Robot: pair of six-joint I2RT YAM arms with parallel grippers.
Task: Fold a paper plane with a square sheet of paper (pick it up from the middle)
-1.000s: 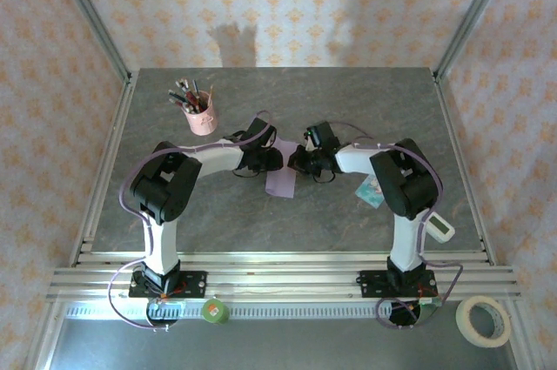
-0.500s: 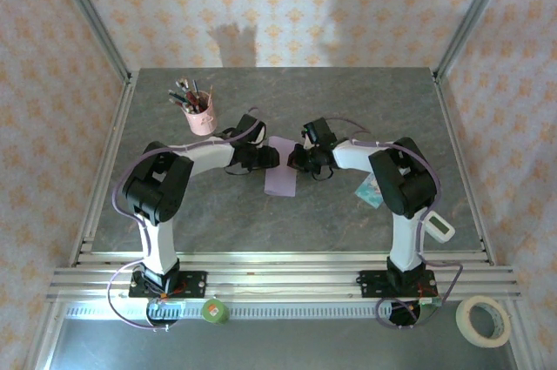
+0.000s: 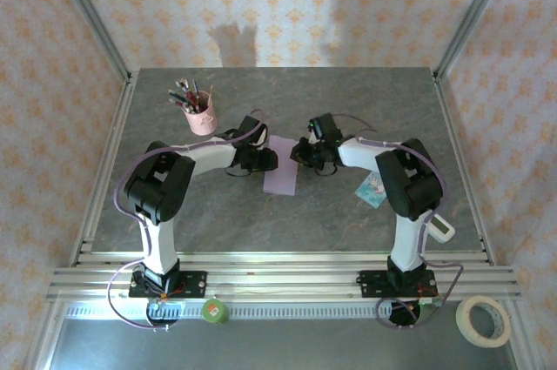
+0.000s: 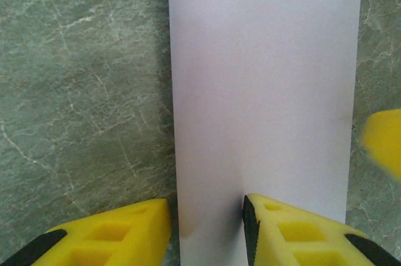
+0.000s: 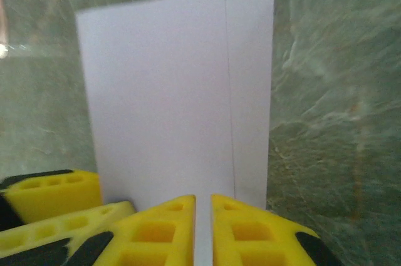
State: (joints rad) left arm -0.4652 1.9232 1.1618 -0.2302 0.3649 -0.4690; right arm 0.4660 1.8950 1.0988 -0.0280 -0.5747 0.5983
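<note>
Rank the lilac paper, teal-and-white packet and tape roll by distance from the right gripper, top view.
1. lilac paper, at the right gripper, mid-table.
2. teal-and-white packet, farther to the right.
3. tape roll, bottom right, beyond the rail.

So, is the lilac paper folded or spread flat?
Folded. The square sheet of paper lies as a narrow rectangle, and the right wrist view shows one layer's edge lying over another.

Hidden, blurred
Near edge of the square sheet of paper (image 5: 156, 91) hides behind the right gripper (image 5: 203, 206); the left wrist view crops a blurred yellow shape (image 4: 383, 144).
</note>
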